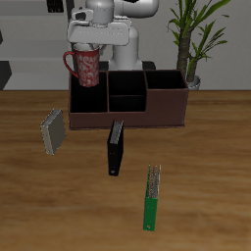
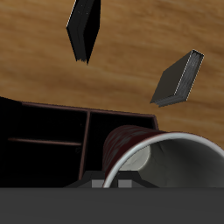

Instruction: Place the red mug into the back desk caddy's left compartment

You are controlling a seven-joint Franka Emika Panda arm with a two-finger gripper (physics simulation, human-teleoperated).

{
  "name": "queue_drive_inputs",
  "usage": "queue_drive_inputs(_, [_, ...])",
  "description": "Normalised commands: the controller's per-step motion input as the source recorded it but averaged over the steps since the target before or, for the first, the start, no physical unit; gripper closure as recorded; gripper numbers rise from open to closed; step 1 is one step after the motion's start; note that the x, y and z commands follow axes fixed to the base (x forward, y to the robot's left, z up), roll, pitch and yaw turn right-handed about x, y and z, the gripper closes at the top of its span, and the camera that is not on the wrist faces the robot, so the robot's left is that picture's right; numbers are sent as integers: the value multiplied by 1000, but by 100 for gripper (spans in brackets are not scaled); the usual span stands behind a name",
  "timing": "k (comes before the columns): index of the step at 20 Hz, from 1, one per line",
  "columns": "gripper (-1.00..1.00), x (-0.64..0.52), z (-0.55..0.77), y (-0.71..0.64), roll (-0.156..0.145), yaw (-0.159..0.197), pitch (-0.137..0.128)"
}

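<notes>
The red mug (image 1: 83, 65), speckled with a pale inside, hangs upright in my gripper (image 1: 86, 47), which is shut on its rim. It is just above the back desk caddy (image 1: 147, 116), a dark brown box with black dividers, over the left compartment (image 1: 88, 98) at the caddy's end. The mug's base is about level with the caddy's top edge. In the wrist view the mug (image 2: 131, 144) fills the near field, its pale rim close to my fingers (image 2: 98, 184), and it covers most of that end section. The caddy's smaller middle sections (image 2: 44, 127) show beside it.
A black book (image 1: 116, 147) lies in front of the caddy, and also shows in the wrist view (image 2: 83, 28). A grey book (image 1: 53, 132) lies beside the caddy's end (image 2: 179, 77). A green book (image 1: 151, 196) lies near the table's front edge. A potted plant (image 1: 188, 39) stands behind the caddy.
</notes>
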Motion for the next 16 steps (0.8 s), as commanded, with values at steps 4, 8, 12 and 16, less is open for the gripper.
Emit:
queue_drive_inputs(4, [100,-21,-113,91,14,-10,14])
queue_drive_inputs(8, [100,66,-246,14,9,-6,28])
queue_drive_inputs(12, [100,42,-189,24,12,-45,25])
queue_drive_inputs(16, [100,87,-186,83,27,-49,25])
